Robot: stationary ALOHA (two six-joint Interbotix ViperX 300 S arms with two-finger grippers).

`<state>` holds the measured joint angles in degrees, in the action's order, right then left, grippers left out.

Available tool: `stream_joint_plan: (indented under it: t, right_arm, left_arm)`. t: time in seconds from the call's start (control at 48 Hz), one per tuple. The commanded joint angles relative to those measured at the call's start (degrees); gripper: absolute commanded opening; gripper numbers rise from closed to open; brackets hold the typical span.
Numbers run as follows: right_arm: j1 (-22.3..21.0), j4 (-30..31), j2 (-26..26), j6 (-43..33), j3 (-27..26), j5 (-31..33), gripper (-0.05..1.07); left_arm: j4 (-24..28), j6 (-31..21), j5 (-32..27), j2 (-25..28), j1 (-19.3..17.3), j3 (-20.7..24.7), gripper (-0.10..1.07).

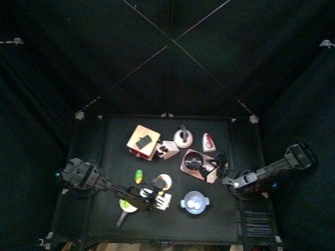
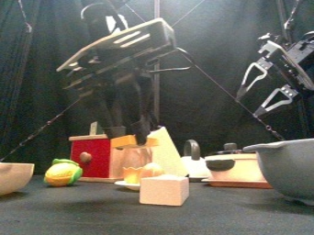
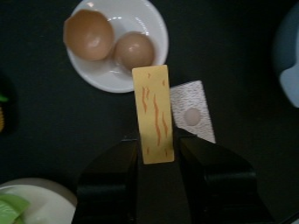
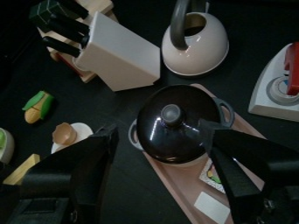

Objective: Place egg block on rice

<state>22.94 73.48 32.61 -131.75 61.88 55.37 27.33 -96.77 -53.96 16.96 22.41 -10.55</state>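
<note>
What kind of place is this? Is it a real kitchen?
Probably a pretend kitchen set up for robot practice: a black table inside curtains, holding toy cooking things like a knife block, a kettle and a lidded pot.

One camera looks straight down from high overhead, another level from the surface's (image 1: 98, 201) front edge, both wrist cameras close above shared clutter.
</note>
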Motion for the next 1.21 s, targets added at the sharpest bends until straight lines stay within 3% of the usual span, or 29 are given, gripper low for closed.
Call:
stream_joint_plan:
  t: [0.0, 0.208, 1.188]
  right_arm:
    - [0.18, 0.18, 0.88, 0.09, -0.26, 0.09, 1.01]
    - [0.26, 0.26, 1.05, 0.09, 0.18, 0.09, 1.01]
    - [0.53, 0.70, 1.58, 0.09, 0.09, 0.09, 1.01]
  left_arm:
    - [0.44, 0.00, -0.79, 0.79, 0.35, 4.22, 0.55]
    - [-1.14, -0.18, -0.79, 3.60, 0.35, 7.73, 0.55]
    - [-4.92, -0.53, -0.88, 6.24, 0.18, 9.93, 0.55]
